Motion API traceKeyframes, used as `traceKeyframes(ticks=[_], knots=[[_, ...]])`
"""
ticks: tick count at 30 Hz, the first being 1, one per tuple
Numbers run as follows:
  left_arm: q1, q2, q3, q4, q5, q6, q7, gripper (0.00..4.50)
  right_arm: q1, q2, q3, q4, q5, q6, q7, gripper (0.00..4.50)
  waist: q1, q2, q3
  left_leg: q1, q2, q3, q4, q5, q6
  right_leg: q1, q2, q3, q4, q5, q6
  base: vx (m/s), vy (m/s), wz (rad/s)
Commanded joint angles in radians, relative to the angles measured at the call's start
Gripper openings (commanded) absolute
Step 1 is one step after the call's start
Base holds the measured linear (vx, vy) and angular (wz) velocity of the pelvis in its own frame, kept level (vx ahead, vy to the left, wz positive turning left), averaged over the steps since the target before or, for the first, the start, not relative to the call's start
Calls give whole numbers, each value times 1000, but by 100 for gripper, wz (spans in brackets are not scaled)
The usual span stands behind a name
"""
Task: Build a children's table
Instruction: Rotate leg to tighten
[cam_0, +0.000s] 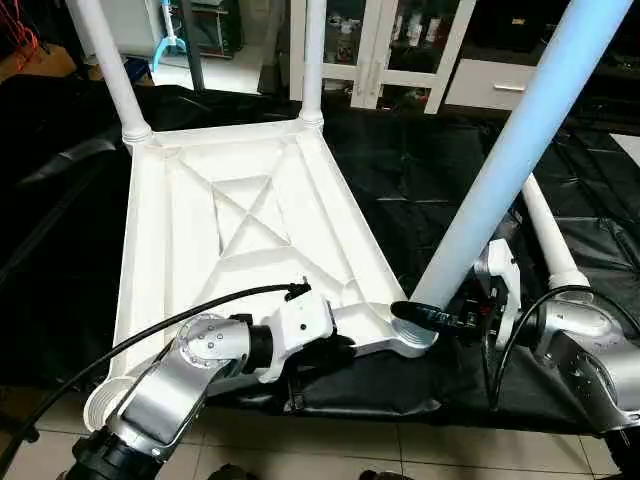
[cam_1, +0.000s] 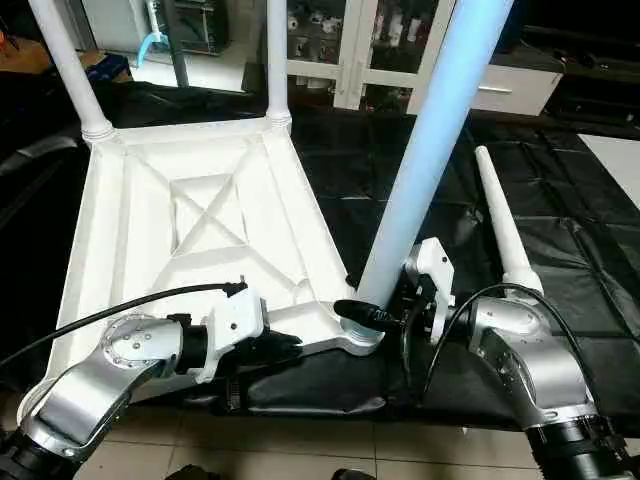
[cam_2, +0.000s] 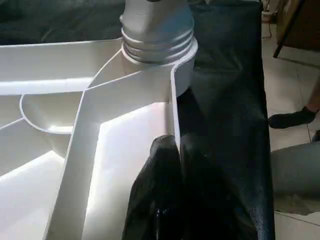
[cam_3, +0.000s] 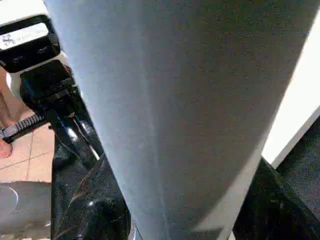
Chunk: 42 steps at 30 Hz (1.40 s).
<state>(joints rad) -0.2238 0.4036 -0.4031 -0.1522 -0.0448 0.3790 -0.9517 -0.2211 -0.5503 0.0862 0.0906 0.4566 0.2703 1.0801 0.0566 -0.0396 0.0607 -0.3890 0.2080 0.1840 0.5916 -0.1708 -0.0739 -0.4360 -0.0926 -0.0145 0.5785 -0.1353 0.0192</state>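
The children's table top (cam_0: 200, 230) lies upside down on a black cloth, its X ribs facing up. Two white legs (cam_0: 110, 70) (cam_0: 314, 60) stand in the far corner sockets. A third leg (cam_0: 510, 150) stands in the near right socket (cam_0: 405, 342), and its threaded end (cam_2: 157, 30) sits in that socket. My right gripper (cam_0: 425, 312) is closed around this leg's base, one black finger lying across its front. My left gripper (cam_0: 335, 350) is shut on the top's near rim (cam_2: 172, 100), just left of that socket. Another leg (cam_0: 545, 235) lies on the cloth at the right.
The black cloth (cam_0: 420, 170) ends close in front of me, with tile floor (cam_0: 350, 450) below it. A white glass-door cabinet (cam_0: 400, 50) stands behind the work. A person's socked foot (cam_2: 292, 118) rests on the floor beside the cloth.
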Motion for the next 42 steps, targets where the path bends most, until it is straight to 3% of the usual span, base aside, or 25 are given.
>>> traceKeyframes(ticks=[1,4,10,11,13,15,16,18,19,21,23,26,29,32,34,35,38,42], knots=[[-20,-5,-15,-44,-5,-39,4,0,10,8,-17,49,-89,-7,-123,200,-7,-8,-62,14,10,2,-75,-301,33,41,-11,6,-65,-379,-125,0,0,0],[-28,-3,-32,-23,38,-25,32,0,5,36,-10,67,-134,-3,-210,195,-13,-9,-63,14,7,2,-75,-316,24,41,-11,5,-68,-413,-111,0,0,0],[-110,-139,-35,106,161,141,277,0,-63,248,-64,207,-282,65,-752,189,-48,-10,-60,14,-2,-10,-78,-397,-35,31,-8,-4,-82,-541,-57,0,0,0],[-112,-141,-34,108,161,144,280,0,-65,250,-65,209,-283,65,-757,188,-56,-8,-62,19,-5,-14,-75,-439,-47,26,-7,-10,-87,-576,-43,0,0,0],[-176,-260,6,183,166,238,415,0,-132,338,-98,321,-315,19,-953,188,-69,-10,-61,17,-6,-19,-73,-483,-49,26,-6,-17,-93,-597,-29,0,0,0],[-235,-376,54,255,151,266,527,0,-204,404,-111,438,-330,-51,-1093,188,-86,-5,-62,24,-10,-25,-65,-532,-46,24,-7,-38,-109,-635,-18,-65,21,-10],[-253,-408,67,274,143,264,552,0,-229,422,-111,477,-332,-74,-1126,187,-92,-1,-66,25,-7,-31,-65,-539,-31,37,-13,-51,-116,-611,-23,0,0,0],[-270,-435,73,291,141,258,570,0,-253,439,-110,513,-335,-99,-1155,187,-97,2,-69,7,-1,-37,-77,-518,-21,59,-18,-56,-110,-537,-38,-12,21,-9],[-280,-449,74,299,143,247,581,0,-271,449,-105,537,-342,-117,-1171,187,-97,9,-73,5,4,-41,-83,-497,-15,64,-22,-55,-101,-412,-79,0,0,0],[-286,-456,74,303,146,239,584,0,-286,456,-98,555,-348,-128,-1177,187,-95,-1,-72,8,-2,-30,-78,-476,0,55,-21,-52,-98,-359,-115,0,0,0],[-276,-442,69,292,157,231,577,0,-300,478,-100,556,-329,-160,-1141,187,-92,-9,-71,6,-6,-21,-73,-448,17,51,-25,-51,-99,-400,-112,0,0,0],[-261,-422,68,280,165,230,571,0,-299,491,-103,537,-305,-193,-1085,187,-89,-3,-73,5,-1,-22,-74,-424,18,52,-28,-51,-96,-403,-108,0,0,0],[-245,-373,66,264,169,195,548,0,-288,487,-76,490,-307,-275,-979,187,-88,-1,-75,0,3,-21,-76,-397,23,56,-26,-48,-84,-331,-133,0,0,0],[-237,-336,62,257,167,149,521,0,-282,473,-61,466,-293,-302,-927,256,-83,-2,-77,7,4,-14,-73,-372,33,52,-24,-43,-78,-298,-158,0,0,0],[-232,-323,65,253,165,143,516,0,-279,464,-54,457,-287,-310,-909,262,-81,-1,-77,7,4,-13,-73,-370,33,51,-24,-42,-77,-298,-160,0,0,0],[-218,-296,77,235,163,135,508,0,-253,442,-54,396,-270,-311,-866,283,-78,-5,-77,1,3,-12,-72,-350,35,54,-24,-40,-72,-293,-154,0,0,0],[-214,-287,81,229,161,135,507,0,-243,435,-58,373,-271,-312,-852,304,-71,-3,-78,5,5,-8,-69,-325,39,49,-24,-36,-68,-280,-154,0,0,0],[-192,-256,88,207,148,122,486,0,-148,404,-49,214,-257,-268,-793,342,-59,-3,-80,4,8,-3,-67,-255,53,54,-23,-32,-58,-205,-168,0,0,0]])
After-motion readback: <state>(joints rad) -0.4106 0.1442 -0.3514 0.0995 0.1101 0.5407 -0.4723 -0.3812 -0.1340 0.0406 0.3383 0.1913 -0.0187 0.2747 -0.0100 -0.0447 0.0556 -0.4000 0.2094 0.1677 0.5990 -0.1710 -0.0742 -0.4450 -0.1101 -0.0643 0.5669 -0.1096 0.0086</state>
